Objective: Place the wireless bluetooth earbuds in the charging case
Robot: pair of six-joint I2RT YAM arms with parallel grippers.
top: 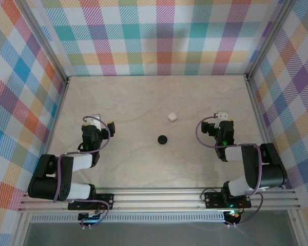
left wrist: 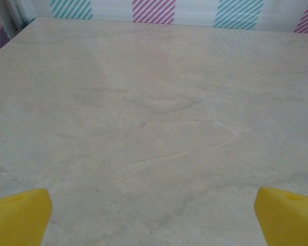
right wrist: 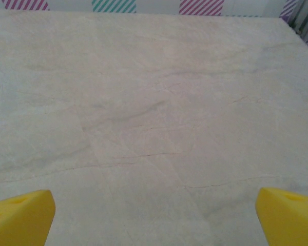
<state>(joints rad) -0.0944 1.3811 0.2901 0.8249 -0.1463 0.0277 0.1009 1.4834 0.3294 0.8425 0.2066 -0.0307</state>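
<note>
Our left tool (left wrist: 153, 215) and right tool (right wrist: 154, 215) stand open, empty; a white case (top: 172, 117) and black case (top: 162, 139) lie between them.

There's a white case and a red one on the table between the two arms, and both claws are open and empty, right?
Not quite: the top view shows the second case is black, not red. The white case, the table, and the open, empty left claw and right claw are as you said.
</note>
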